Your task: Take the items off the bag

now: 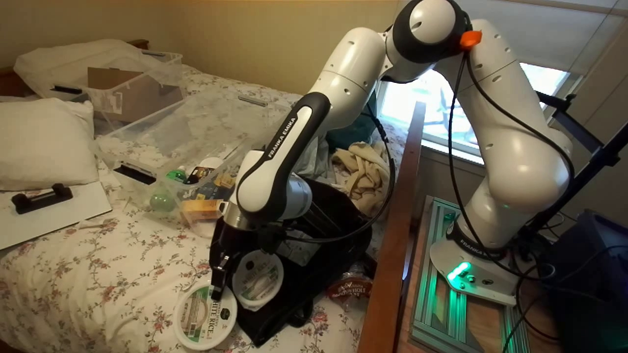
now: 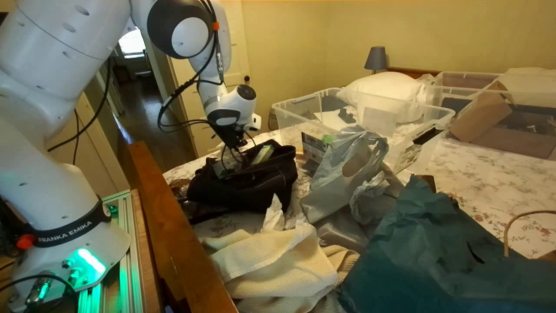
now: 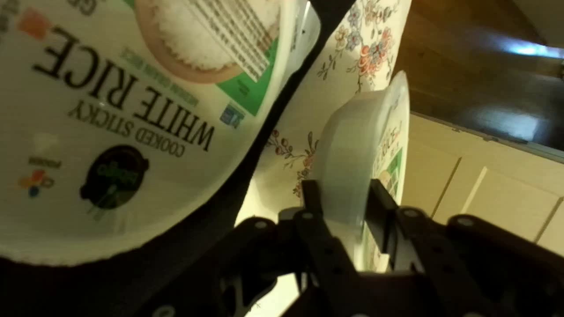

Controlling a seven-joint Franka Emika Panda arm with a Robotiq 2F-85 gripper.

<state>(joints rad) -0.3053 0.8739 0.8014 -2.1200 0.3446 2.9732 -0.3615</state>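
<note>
Pinching a white-rice bowl (image 1: 203, 318) across its edge in the gripper (image 3: 343, 185), just outside the black bag (image 2: 254, 189) — now ease down beside the bag, tip the base level, release only once supported!

A round rice bowl (image 1: 205, 317) is pinched beside the black bag (image 2: 249, 189), another bowl (image 1: 258, 277) lying at its mouth.

Arm (image 1: 426, 27) in a high arch, end effector (image 3: 346, 196) low, tip-down (fingers (image 3: 312, 197) in a narrow pinch).
</note>
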